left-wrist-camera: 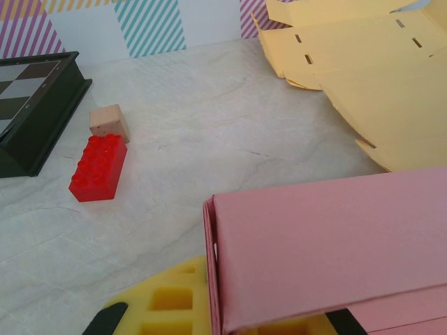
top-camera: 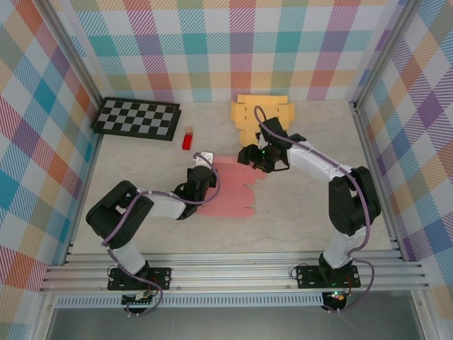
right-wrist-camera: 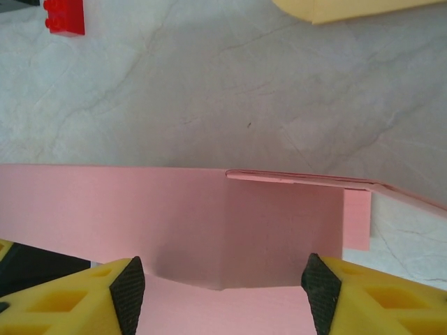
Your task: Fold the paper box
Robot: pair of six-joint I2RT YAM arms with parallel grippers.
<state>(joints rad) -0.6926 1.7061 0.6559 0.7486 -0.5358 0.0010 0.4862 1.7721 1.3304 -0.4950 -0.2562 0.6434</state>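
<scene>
The pink paper box (top-camera: 230, 191) lies mostly flat in the middle of the table, its far panel folded up. My left gripper (top-camera: 204, 168) is at the box's far left corner, shut on the folded pink edge (left-wrist-camera: 213, 265), which runs down between the yellow fingers (left-wrist-camera: 164, 300). The raised pink panel (left-wrist-camera: 328, 244) covers the right finger. My right gripper (top-camera: 259, 157) hovers at the box's far right end. In its wrist view, the right gripper (right-wrist-camera: 223, 293) stands open over the pink sheet (right-wrist-camera: 174, 216), with a lifted flap edge (right-wrist-camera: 300, 179) ahead.
A flat yellow box blank (top-camera: 263, 113) lies just behind the right gripper. A red brick (top-camera: 187, 141) and a small wooden block (top-camera: 190, 130) sit behind the left gripper, beside a checkerboard (top-camera: 138, 118) at the back left. Aluminium rails edge the table.
</scene>
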